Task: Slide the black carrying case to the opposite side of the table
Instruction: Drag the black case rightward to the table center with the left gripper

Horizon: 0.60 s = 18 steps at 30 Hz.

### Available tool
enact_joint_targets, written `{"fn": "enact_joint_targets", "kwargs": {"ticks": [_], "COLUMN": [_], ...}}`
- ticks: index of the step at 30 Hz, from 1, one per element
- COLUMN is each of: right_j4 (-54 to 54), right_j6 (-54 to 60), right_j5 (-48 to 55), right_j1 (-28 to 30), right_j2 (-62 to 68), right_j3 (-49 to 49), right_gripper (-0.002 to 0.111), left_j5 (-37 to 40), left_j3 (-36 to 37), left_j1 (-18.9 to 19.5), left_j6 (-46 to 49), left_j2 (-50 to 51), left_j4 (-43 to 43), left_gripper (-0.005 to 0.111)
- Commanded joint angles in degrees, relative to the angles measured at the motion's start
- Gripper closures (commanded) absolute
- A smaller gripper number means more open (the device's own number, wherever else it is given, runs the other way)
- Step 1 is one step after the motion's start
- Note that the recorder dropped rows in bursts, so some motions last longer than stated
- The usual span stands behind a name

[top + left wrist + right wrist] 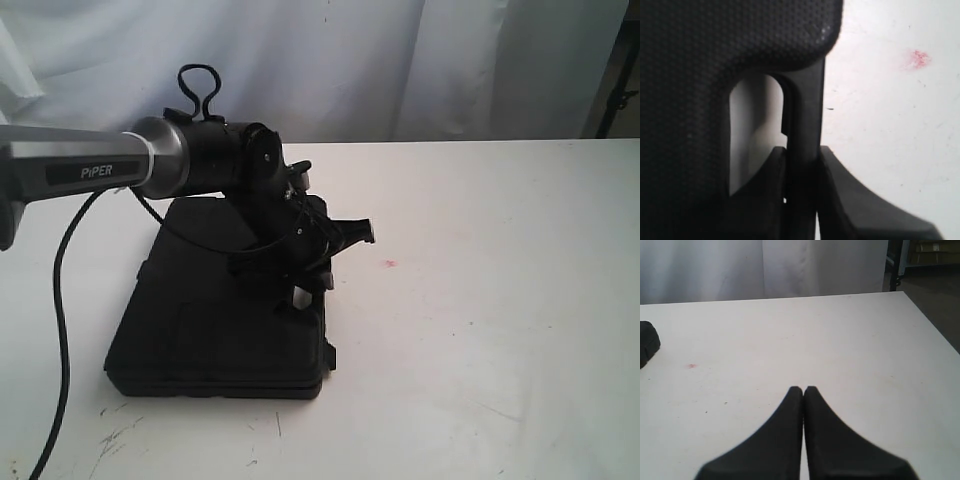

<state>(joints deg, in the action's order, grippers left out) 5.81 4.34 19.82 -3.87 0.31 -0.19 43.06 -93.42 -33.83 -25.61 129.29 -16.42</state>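
Observation:
The black carrying case (pixel 200 330) lies flat on the left half of the white table (pixel 480 300). My left gripper (pixel 305 290) reaches down to the case's right edge. In the left wrist view this gripper (pixel 802 152) is shut on the case's handle bar (pixel 807 110), one finger on each side, beside the textured case body (pixel 715 40). My right gripper (pixel 803 389) is shut with nothing in it, above bare table. It does not show in the exterior view. A corner of the case (pixel 646 342) shows far off in the right wrist view.
A small red spot (pixel 389 264) marks the table just right of the case. Dark scuffs (pixel 115 440) lie near the front edge. The left arm's cable (pixel 62 300) hangs at the left. A white curtain (pixel 350 60) closes the back; dark floor (pixel 940 305) lies past the table's right edge.

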Motion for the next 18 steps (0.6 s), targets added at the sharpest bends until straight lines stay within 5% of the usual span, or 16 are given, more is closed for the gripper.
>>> {"fn": "enact_joint_targets", "kwargs": {"ticks": [1,18], "right_j4": [-0.2,-0.2], "right_j6": [-0.1,-0.1], "right_j5": [0.0,0.0], "right_j1": [0.5,0.5], "right_j2": [-0.3,-0.3], "right_j3": [0.2,0.2], "right_gripper": [0.108,0.108], "left_j5": [-2.8,-8.7], "left_j3": [-0.3,-0.3], "left_j1": [-1.3,-4.3], "left_j6": [-1.3,-1.3], "left_j2": [-0.1,0.1], "left_j4": [-3.2,-5.7], "left_gripper": [0.107,0.107]}}
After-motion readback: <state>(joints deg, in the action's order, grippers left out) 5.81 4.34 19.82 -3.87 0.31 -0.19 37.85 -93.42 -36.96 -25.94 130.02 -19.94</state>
